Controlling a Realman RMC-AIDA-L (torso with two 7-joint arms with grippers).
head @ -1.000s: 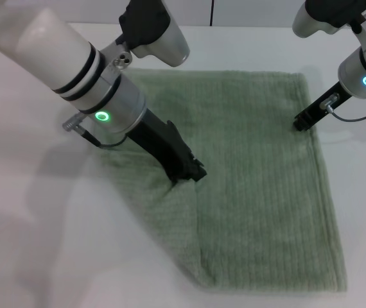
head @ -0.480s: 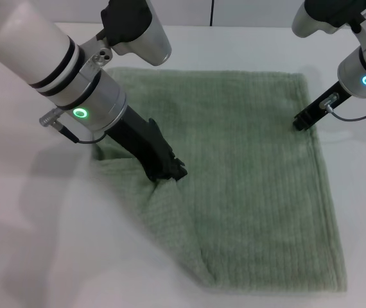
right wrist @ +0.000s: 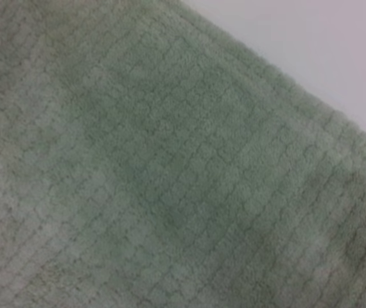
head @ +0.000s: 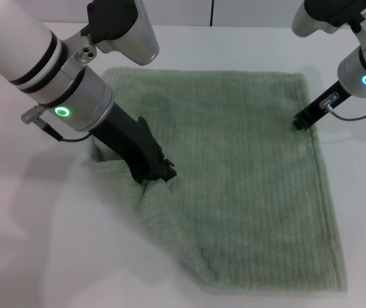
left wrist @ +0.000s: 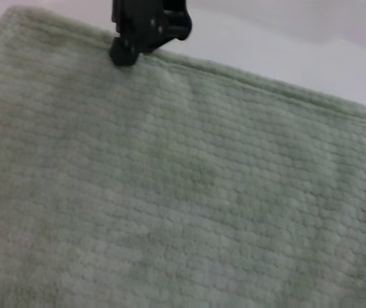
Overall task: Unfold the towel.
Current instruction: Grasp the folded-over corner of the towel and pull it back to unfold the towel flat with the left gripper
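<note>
Towel point(head: 247, 179) first: the left hand point(head: 152, 172) is raised above its left part, black fingers pinched tight on a bunched-up fold of the green cloth, with wrinkles fanning out from that spot. From there the fabric runs away to the robot's right and toward the near edge, mostly flat, with a folded-over flap along the left side that ends in a raised crease near the front corner. The left wrist view is filled with ribbed terry.

Over on the far right edge of the towel, the right hand point(head: 302, 120) has its tip planted on the hem; can't tell whether it's gripping or just pressing, the fingers don't show clearly enough. The same hand point(left wrist: 146, 29) shows in the left wrist view, sitting right on the hem. Everything lies on a plain white bench point(head: 42, 256).
</note>
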